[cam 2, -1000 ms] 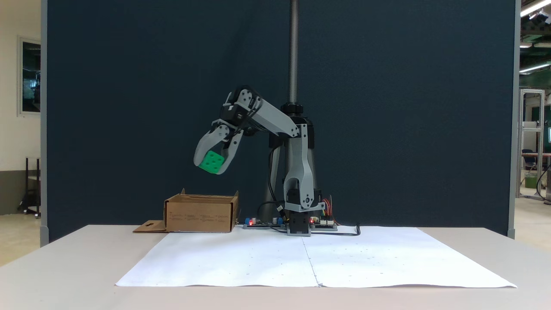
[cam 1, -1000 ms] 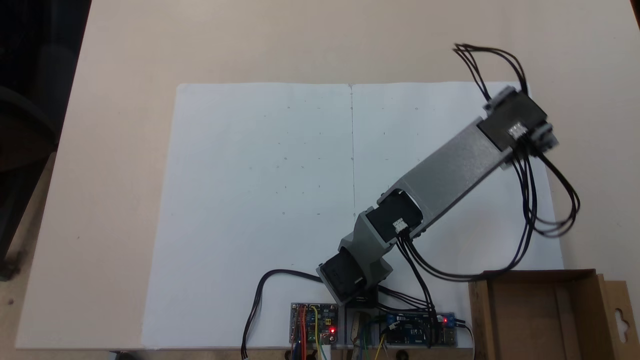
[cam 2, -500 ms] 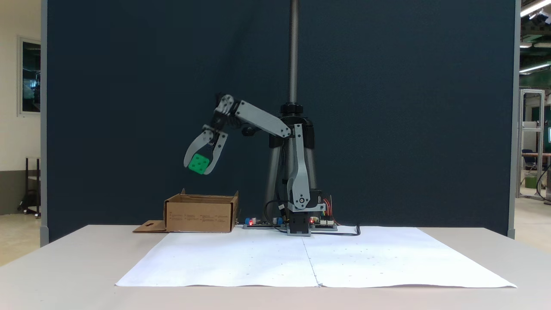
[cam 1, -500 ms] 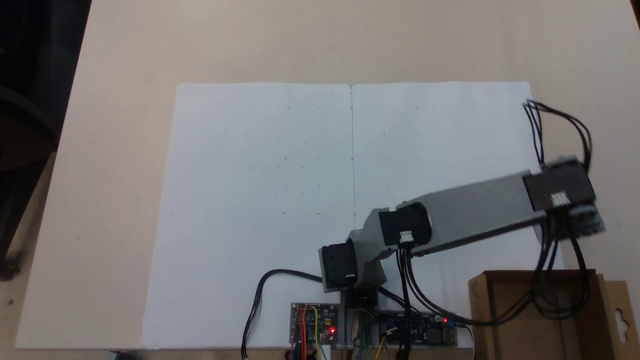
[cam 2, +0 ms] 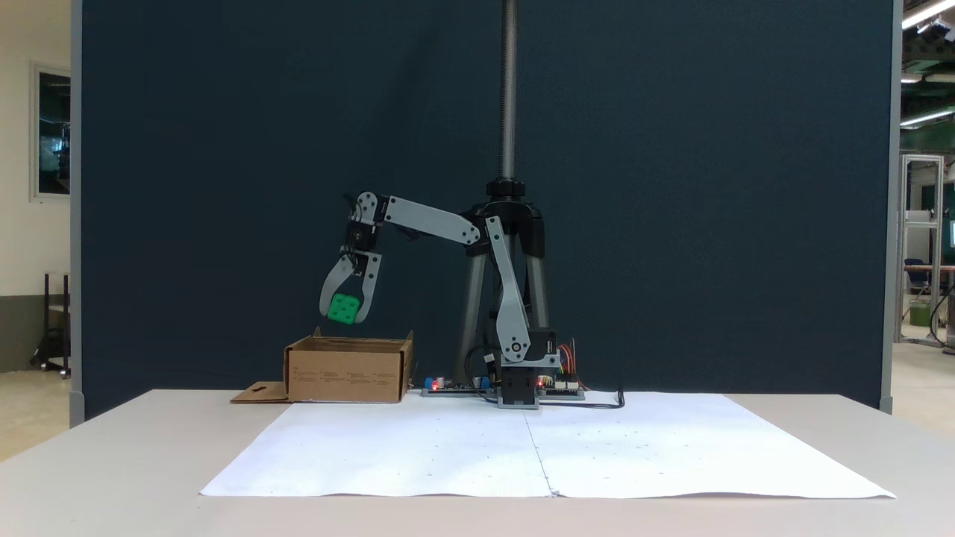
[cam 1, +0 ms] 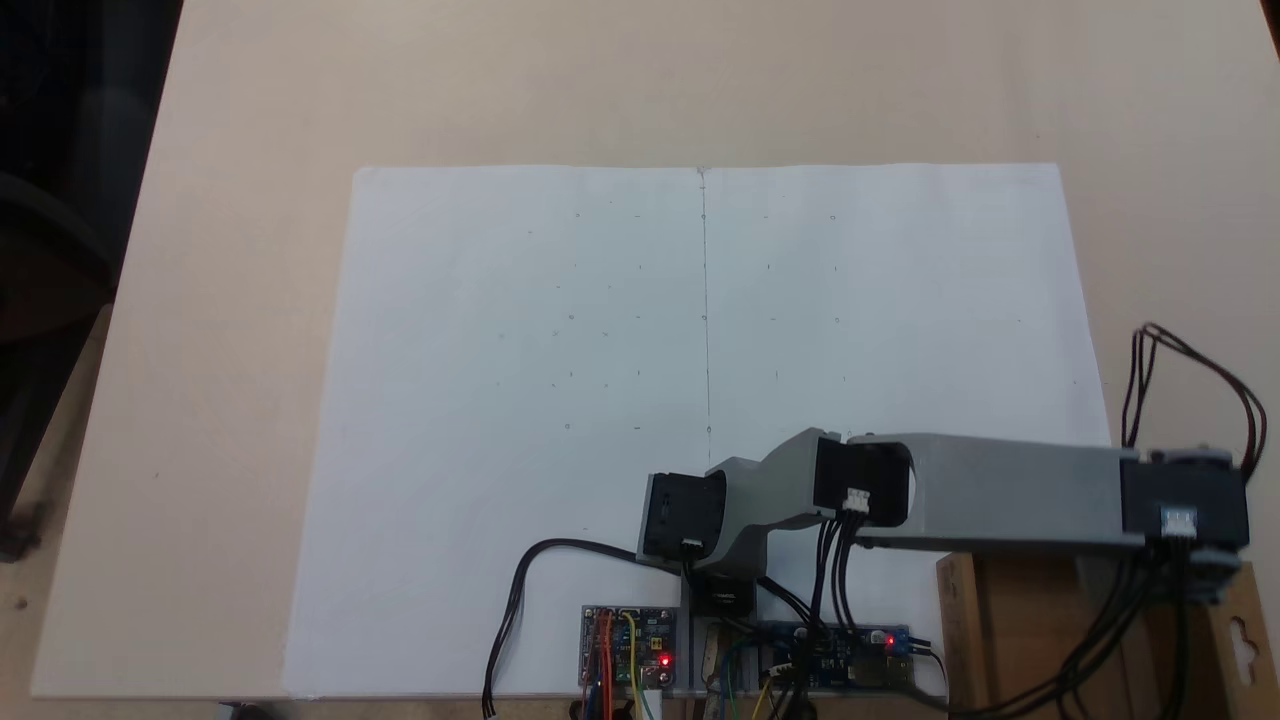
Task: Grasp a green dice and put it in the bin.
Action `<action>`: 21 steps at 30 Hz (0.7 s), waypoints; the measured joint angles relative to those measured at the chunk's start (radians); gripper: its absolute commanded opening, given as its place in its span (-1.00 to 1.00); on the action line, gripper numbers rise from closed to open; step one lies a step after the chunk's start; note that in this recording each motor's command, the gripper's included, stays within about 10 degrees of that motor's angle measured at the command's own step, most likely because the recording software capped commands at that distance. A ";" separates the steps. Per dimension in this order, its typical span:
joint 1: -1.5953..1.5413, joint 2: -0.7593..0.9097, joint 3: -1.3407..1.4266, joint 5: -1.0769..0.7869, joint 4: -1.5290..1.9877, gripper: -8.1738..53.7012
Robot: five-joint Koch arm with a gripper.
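A: So, from the fixed view that looks down on the worktop (cam 1: 250,100), what do you get?

B: The grey arm (cam 1: 1000,490) reaches out flat toward the right edge of that picture, across the lower right corner of the white paper sheet (cam 1: 600,330). Its black wrist block sits over the bin (cam 2: 347,369), a brown cardboard box at the bottom right. The box's side flap with the hang-hole cutout pokes out at the far right. Black cables loop off the wrist and trail over the box. Circuit boards (cam 1: 630,650) with red lights lie by the arm's base.

A: And the jaws there?

B: Hidden under the arm, so I cannot tell from above.

A: The fixed view from the front, then?

B: There the gripper (cam 2: 345,313) hangs pointing down, straight above the bin and clear of its rim. The jaws pinch the green dice (cam 2: 343,309) between their tips, one on each side of it. The dice is in the air, tilted a little, dark pips facing the camera. The bin stands on the worktop left of the arm's base, its flap lying flat to the left.
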 measured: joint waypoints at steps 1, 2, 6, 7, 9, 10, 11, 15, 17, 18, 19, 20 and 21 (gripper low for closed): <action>0.011 -0.009 0.000 -0.009 0.000 -0.34; 0.015 -0.021 0.003 -0.017 -0.002 -0.34; 0.044 -0.057 0.008 -0.043 -0.002 -0.34; 0.052 -0.064 0.015 -0.051 -0.002 -0.34; 0.071 -0.083 0.021 -0.069 -0.003 -0.34; 0.074 -0.086 0.029 -0.072 -0.003 -0.34; 0.075 -0.086 0.041 -0.077 -0.006 -0.34; 0.077 -0.086 0.064 -0.092 -0.008 -0.34; 0.077 -0.086 0.064 -0.092 -0.008 -0.08; 0.077 -0.086 0.064 -0.095 -0.008 0.24; 0.081 -0.086 0.074 -0.098 -0.008 0.33; 0.086 -0.086 0.083 -0.098 -0.008 0.44; 0.087 -0.086 0.086 -0.100 -0.009 0.57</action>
